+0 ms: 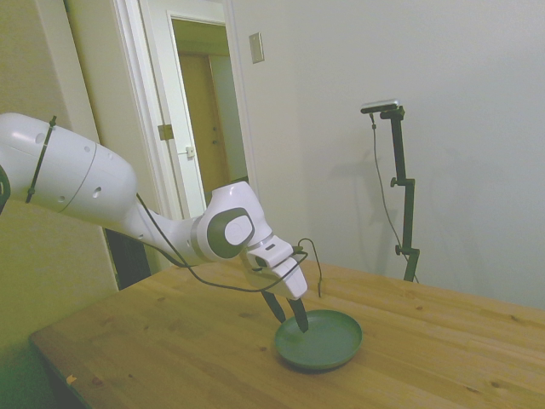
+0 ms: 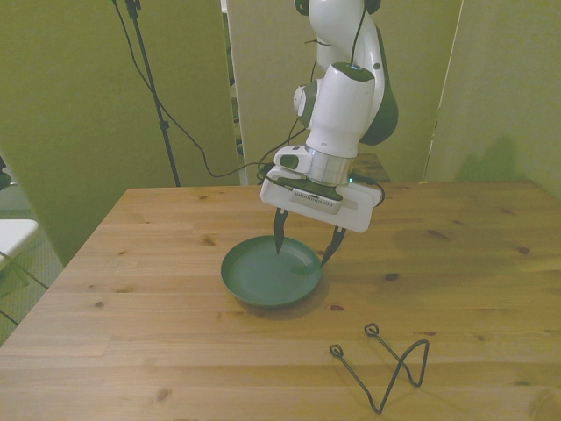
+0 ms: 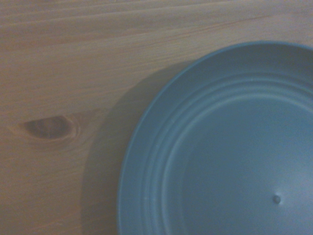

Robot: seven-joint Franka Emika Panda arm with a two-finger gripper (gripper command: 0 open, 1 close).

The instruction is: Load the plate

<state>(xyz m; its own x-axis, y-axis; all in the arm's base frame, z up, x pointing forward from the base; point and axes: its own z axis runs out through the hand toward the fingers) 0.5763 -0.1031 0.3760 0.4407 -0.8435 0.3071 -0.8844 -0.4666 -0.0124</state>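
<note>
the green plate (image 2: 267, 274) sits flat on the wooden table (image 2: 158, 289), with the wire rack (image 2: 386, 368) lying well apart from it, and the gripper (image 2: 306, 247) is spread wide over the plate's rim, holding nothing.

No readable text, labels, brands, numbers or signs in any view.
</note>
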